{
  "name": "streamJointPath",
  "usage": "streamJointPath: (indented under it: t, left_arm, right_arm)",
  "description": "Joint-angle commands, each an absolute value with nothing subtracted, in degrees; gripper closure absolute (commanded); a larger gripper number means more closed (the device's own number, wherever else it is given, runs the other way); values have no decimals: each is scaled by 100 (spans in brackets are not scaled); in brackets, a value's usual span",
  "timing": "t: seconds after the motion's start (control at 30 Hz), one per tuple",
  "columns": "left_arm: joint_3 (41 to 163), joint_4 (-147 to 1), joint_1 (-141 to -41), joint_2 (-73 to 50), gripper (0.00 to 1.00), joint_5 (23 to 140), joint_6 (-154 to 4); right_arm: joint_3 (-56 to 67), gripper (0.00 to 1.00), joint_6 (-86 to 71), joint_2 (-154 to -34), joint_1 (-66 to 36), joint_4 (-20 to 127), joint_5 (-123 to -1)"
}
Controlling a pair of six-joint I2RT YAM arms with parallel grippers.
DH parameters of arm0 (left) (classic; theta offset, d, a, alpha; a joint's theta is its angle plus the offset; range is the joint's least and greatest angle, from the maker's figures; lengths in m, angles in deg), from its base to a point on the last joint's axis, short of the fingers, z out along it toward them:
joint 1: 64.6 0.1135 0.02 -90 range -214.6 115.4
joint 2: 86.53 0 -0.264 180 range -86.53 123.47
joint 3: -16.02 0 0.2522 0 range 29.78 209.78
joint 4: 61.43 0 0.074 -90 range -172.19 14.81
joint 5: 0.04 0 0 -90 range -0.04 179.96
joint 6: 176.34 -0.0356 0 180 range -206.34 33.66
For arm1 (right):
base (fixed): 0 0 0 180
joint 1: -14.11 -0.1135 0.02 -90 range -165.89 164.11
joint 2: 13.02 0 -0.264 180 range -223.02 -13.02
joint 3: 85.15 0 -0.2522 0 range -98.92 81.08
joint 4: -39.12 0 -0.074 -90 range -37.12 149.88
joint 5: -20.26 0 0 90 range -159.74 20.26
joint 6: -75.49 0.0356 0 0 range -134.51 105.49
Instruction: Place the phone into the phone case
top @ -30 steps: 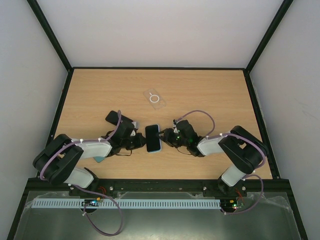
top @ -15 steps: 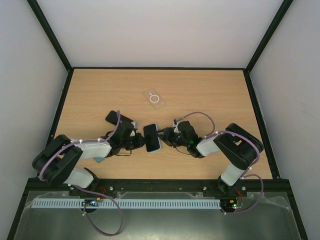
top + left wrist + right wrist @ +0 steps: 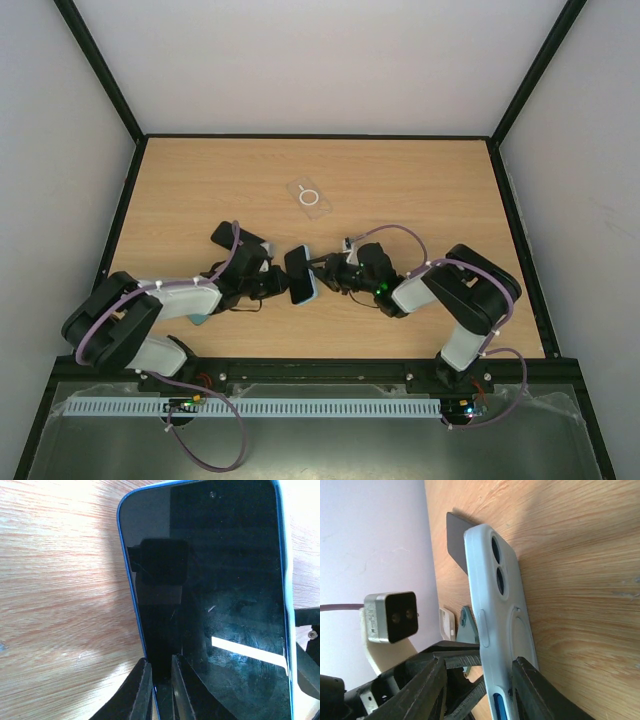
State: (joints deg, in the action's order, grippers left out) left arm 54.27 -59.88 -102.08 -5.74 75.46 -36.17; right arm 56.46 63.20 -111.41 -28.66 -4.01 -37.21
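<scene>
Phone (image 3: pixel 300 275) tilted up on edge, left gripper's fingertips pressing on its screen near the lower edge, right gripper (image 3: pixel 479 667) fingers straddling it, grip unclear, clear case (image 3: pixel 310 195) flat on the table (image 3: pixel 420 190) beyond the phone, well apart.

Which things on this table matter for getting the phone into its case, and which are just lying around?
In the job: phone, pressed by the left gripper's fingertips; pale case on its back; right gripper straddling it.
Lying about: clear ringed case, untouched; dark flat slab; teal thing under the left arm.
</scene>
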Motion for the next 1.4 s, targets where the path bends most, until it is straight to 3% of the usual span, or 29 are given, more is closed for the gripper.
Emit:
streamJointPath:
  t: [0.0, 0.13, 0.4, 0.5, 0.63, 0.87, 1.03, 1.37]
  left_arm:
    - [5571, -6374, -10266, -495, 87, 7502, -3809]
    - [5570, -6369, -10266, -481, 86, 7463, -3809]
    - [5525, -6309, -10261, -445, 87, 7335, -3685]
    - [5487, -6325, -10182, -605, 76, 7128, -3592]
    - [5395, -6383, -9936, -1151, 48, 6716, -3490]
    - [5465, -6674, -9273, -2543, 30, 5684, -3500]
    - [5611, -6423, -9211, -3250, 23, 5011, -3239]
    - [5368, -4677, -9236, -3891, 24, 4110, -2144]
  right_arm:
    - [5468, 63, 5994, -11303, -3066, -87, -3233]
    - [5395, 63, 5701, -11283, -3069, 376, -3291]
    - [5295, 87, 5288, -11232, -3080, 977, -3523]
    - [5346, 90, 5319, -11107, -3083, 751, -3426]
    - [5422, 91, 5405, -10550, -3087, 647, -3424]
    - [5571, 91, 5759, -9482, -3083, 310, -3443]
    - [5649, 89, 6315, -9031, -3141, -650, -3426]
    - [5489, 88, 6928, -8594, -3350, -1616, -3439]
